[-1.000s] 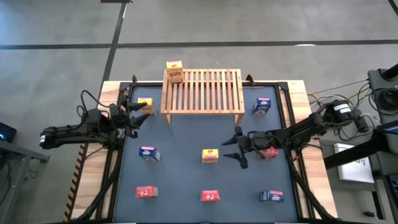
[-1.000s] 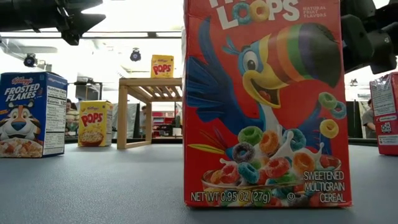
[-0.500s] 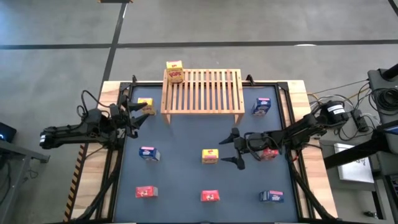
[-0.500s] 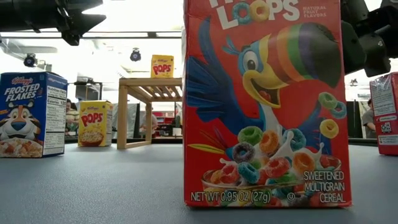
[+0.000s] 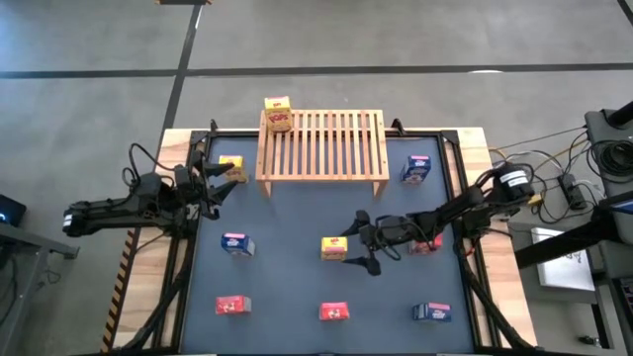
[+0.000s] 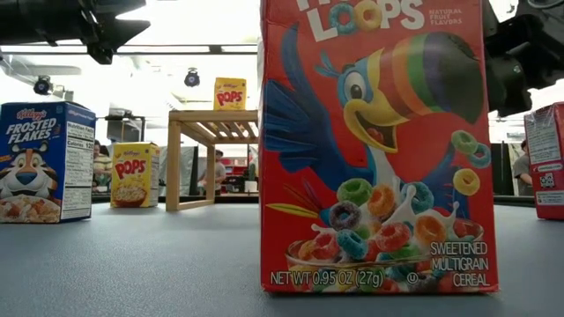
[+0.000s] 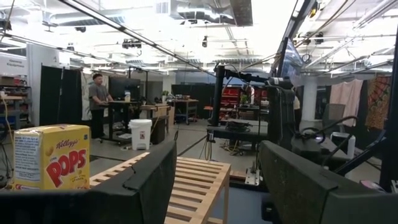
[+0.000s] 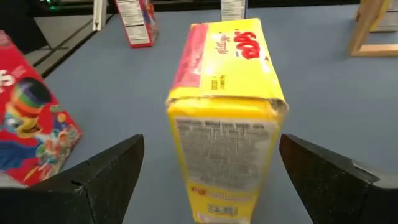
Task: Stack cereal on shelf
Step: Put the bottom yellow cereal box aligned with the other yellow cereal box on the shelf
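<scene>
The right gripper (image 5: 358,244) stands with its jaws spread wide on either side of a yellow cereal box (image 5: 334,247) near the centre of the dark tabletop (image 5: 297,208), the fingers (image 8: 106,177) apart from the cardboard and gripping nothing. In the right wrist view the yellow cereal box (image 8: 225,118) stands upright between the two dark fingers with clear table on both flanks. At the table's 9 o'clock edge the left gripper (image 5: 220,181) waits, its jaws partly open and empty, just beside a second yellow box (image 5: 230,169) that stands off the rack's corner. The wooden shelf (image 5: 321,144) sits at 12 o'clock, and a third yellow box (image 5: 278,115) stands on its slats at the 11 o'clock corner. A blue box (image 5: 416,169) stands at 2 o'clock beside the shelf, another blue box (image 5: 236,243) at 8 o'clock, and a third blue box (image 5: 432,312) at 5 o'clock. A red box (image 5: 427,243) lies at 3 o'clock under the right arm, with two more red boxes along the near edge at 7 o'clock (image 5: 232,305) and 6 o'clock (image 5: 334,312). In the low view the 6 o'clock red box (image 6: 377,145) fills the frame and hides the centre of the table.
</scene>
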`<state>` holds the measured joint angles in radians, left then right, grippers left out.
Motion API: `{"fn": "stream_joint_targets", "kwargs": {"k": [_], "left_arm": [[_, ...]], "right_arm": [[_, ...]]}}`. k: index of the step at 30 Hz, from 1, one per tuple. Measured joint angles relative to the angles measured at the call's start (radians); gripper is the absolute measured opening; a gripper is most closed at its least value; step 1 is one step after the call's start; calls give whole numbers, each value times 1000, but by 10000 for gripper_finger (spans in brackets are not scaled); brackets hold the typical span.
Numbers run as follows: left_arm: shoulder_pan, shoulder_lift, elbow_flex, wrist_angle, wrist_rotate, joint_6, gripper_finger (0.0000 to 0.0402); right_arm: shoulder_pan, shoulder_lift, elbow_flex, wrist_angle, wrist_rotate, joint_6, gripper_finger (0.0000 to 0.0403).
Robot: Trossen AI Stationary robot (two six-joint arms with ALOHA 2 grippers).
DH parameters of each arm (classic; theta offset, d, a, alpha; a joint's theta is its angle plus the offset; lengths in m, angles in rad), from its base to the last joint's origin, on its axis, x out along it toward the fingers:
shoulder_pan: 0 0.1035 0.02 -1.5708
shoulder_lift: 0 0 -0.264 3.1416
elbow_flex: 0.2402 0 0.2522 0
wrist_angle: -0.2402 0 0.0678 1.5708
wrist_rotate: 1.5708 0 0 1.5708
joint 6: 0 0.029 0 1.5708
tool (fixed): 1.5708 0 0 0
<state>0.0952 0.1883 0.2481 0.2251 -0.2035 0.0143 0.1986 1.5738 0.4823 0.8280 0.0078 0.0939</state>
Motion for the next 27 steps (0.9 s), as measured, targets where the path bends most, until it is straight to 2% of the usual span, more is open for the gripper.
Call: {"fn": "stream_joint_targets", "kwargs": {"k": [6, 19, 27], "left_arm": [[0, 4, 0, -3, 0, 0, 215], [0, 6, 0, -1, 0, 0, 215], [0, 8, 0, -1, 0, 0, 215]], "right_arm": [[0, 68, 36, -5, 1, 1, 348], [-9, 70, 52, -45, -9, -1, 229], [-17, 47, 52, -68, -9, -16, 184]]}}
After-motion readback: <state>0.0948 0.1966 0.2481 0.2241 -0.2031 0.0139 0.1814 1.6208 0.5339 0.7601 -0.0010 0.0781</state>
